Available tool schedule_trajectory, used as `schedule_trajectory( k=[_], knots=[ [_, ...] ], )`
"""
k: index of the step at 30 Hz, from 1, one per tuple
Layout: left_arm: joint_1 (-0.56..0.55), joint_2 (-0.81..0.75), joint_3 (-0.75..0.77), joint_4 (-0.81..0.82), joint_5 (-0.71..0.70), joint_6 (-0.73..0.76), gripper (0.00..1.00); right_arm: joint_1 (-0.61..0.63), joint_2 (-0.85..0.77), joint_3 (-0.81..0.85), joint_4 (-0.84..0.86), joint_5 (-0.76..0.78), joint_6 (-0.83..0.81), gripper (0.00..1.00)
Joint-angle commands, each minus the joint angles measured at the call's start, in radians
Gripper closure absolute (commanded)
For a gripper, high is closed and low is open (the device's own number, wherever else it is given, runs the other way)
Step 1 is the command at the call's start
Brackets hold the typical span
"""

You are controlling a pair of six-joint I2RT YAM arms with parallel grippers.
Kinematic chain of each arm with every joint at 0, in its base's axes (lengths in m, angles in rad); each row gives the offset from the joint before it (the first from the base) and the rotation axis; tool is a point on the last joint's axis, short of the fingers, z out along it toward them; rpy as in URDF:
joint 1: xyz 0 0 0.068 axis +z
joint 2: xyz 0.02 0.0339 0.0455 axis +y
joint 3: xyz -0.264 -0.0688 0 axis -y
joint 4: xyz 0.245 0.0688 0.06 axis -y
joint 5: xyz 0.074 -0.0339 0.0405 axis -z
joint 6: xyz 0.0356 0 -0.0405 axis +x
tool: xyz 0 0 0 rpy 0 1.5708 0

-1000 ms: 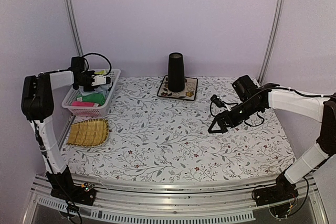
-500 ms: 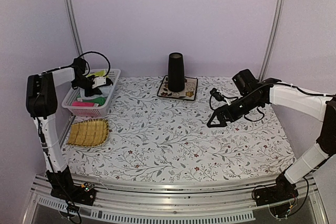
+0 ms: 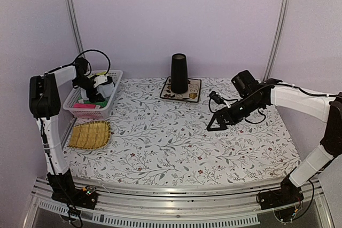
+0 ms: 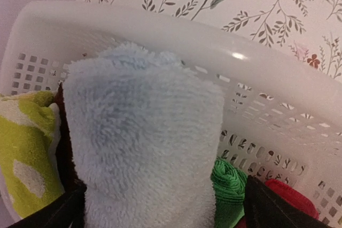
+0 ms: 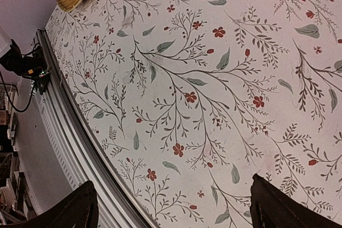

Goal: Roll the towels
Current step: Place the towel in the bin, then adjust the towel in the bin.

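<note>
1. Light-blue towel (image 4: 144, 142) lay rolled into a thick bundle inside the white perforated basket (image 4: 278, 110) at the table's far left. Its long axis ran up the left wrist view, from between the fingers toward the basket's wall.
2. Yellow-green towel (image 4: 24, 148), printed with pale blotches, sat pressed against the blue roll's left side in the same basket. Too little of it showed to tell which way it pointed.
3. Left gripper (image 4: 160, 209) had its jaws spread wider than the blue roll, with a green cloth (image 4: 230, 185) showing in the gap beside the right finger.
4. Right gripper (image 3: 216, 125) hung with its jaws wide and nothing between them, above the floral tablecloth (image 5: 214, 78), right of the middle.
5. Straw tray (image 3: 91, 134) lay just in front of the basket. A black cup (image 3: 179, 73) stood on the flowered mat (image 3: 189, 95) at the far middle.
</note>
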Motion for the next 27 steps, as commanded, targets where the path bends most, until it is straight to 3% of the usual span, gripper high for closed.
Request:
schedule_trajectory(
  k=[1, 12, 23, 27],
  knots=[
    [0.01, 0.003, 0.0, 0.034, -0.064, -0.061, 0.03, 0.022, 0.04, 0.027, -0.003, -0.018, 0.018, 0.01],
    [-0.008, -0.109, -0.101, 0.204, -0.265, -0.062, 0.03, 0.046, 0.096, 0.099, 0.001, -0.037, 0.015, 0.01],
    [-0.01, -0.167, -0.165, 0.217, -0.326, -0.074, 0.03, 0.053, 0.125, 0.121, 0.007, -0.043, -0.001, 0.01],
    [-0.012, -0.152, -0.191, 0.259, -0.41, -0.062, 0.03, 0.054, 0.138, 0.136, 0.007, -0.049, -0.007, 0.01]
  ],
)
